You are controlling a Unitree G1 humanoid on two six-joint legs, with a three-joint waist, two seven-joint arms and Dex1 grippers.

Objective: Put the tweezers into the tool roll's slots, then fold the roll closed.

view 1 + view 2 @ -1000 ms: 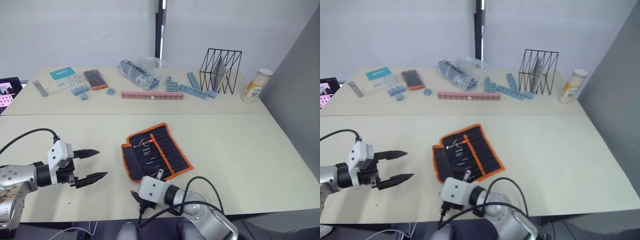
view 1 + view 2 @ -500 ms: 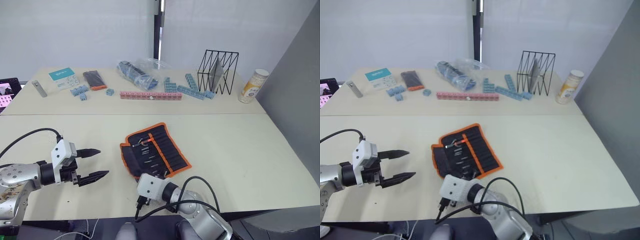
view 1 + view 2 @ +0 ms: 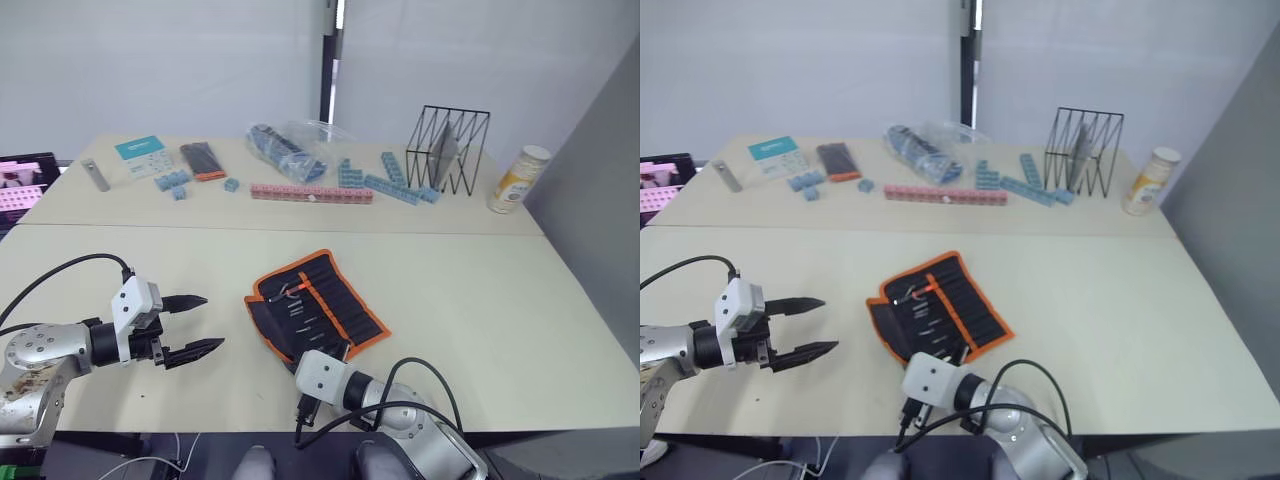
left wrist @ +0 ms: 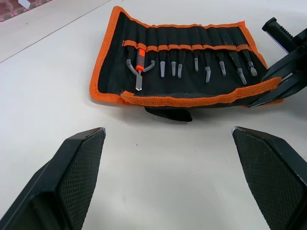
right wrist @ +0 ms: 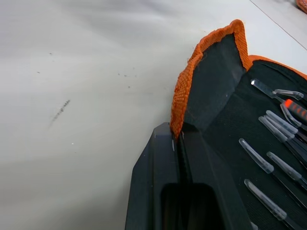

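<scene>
Tool roll (image 3: 318,308): open flat, frame centre, on table (image 3: 480,300); tweezers (image 4: 201,62) sit in slots (image 4: 192,36). Our R gripper (image 5: 178,139): fingers clenched on roll's orange edge. L gripper (image 3: 190,325), lower left: fingers released, spread, grasping nothing.

Bare table (image 3: 480,310) all around tool roll (image 3: 318,305); left gripper (image 3: 193,325) has open path to it. Blocks (image 3: 310,192) and wire rack (image 3: 447,150) well away from roll, far side.

text: none legible | labels: none readable | numbers: none
</scene>
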